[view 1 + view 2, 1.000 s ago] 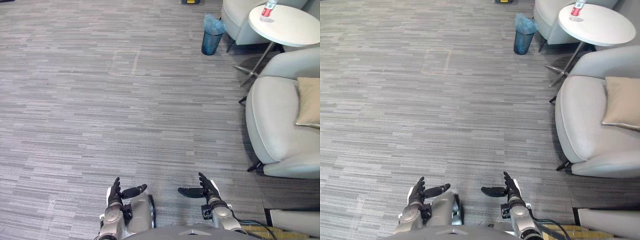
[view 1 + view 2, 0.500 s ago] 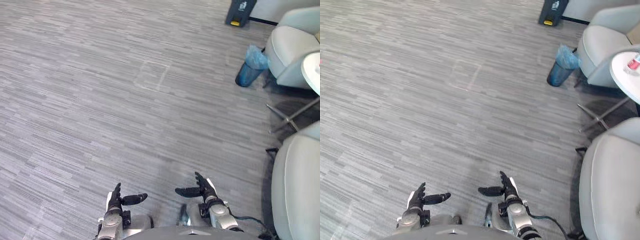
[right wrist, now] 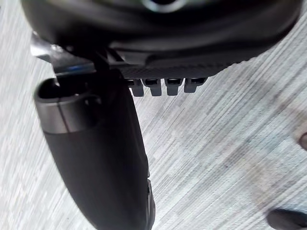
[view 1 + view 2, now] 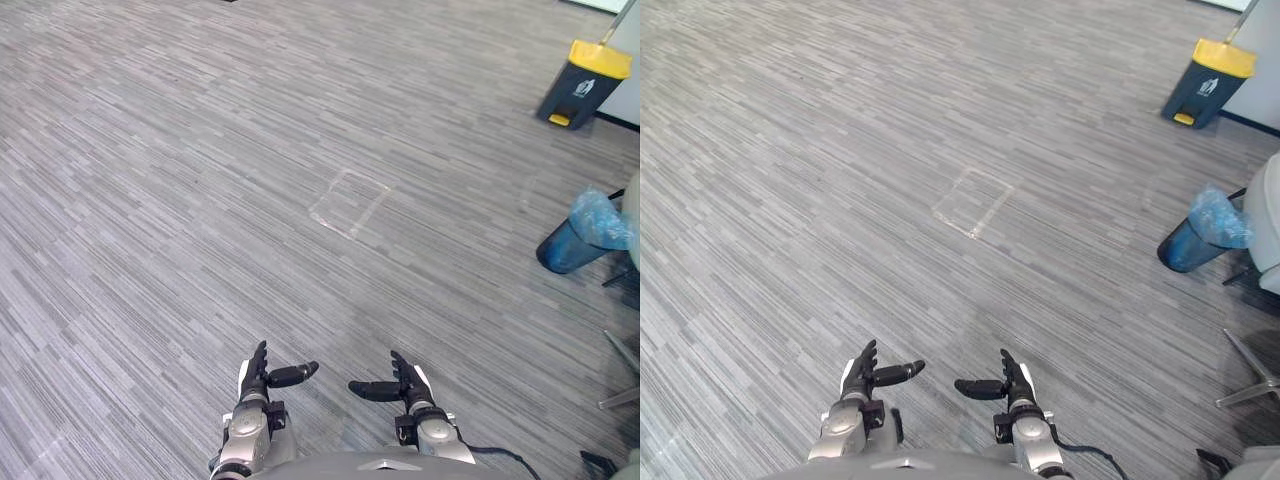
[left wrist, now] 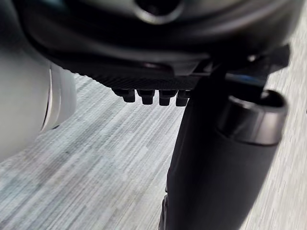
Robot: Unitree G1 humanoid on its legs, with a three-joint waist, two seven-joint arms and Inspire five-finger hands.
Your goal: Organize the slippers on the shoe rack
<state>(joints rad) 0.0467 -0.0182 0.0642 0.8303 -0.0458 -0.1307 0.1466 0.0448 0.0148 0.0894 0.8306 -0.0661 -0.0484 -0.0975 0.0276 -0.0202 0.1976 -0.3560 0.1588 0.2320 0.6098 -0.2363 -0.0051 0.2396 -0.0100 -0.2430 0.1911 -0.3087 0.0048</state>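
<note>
Hands first: the dark left hand (image 4: pixel 256 384) and the dark right hand (image 4: pixel 408 384) hang low at the near edge. Their fingers are straight and the thumbs point at each other, both wide and holding nothing. Ahead lies grey striped carpet floor (image 4: pixel 150 200), with a pale taped square outline (image 4: pixel 349 203) in the middle distance. Where the slippers and the shoe rack stand I cannot tell from here, so this reads as a searching phase, with the task barely begun.

Now the risks! Off to the right sits a round blue bin with a crinkled blue plastic liner (image 4: pixel 578 235), and at the far right is a dark bin with a yellow lid (image 4: pixel 583 84). A thin metal table leg (image 4: pixel 1245 355) pokes in at the right edge. A turn or step that way could clip the blue bin or snag the leg, and that could upset the balance. The other danger is heading across open carpet in the wrong direction and wasting time. Empty hands at least mean nothing to drop.
</note>
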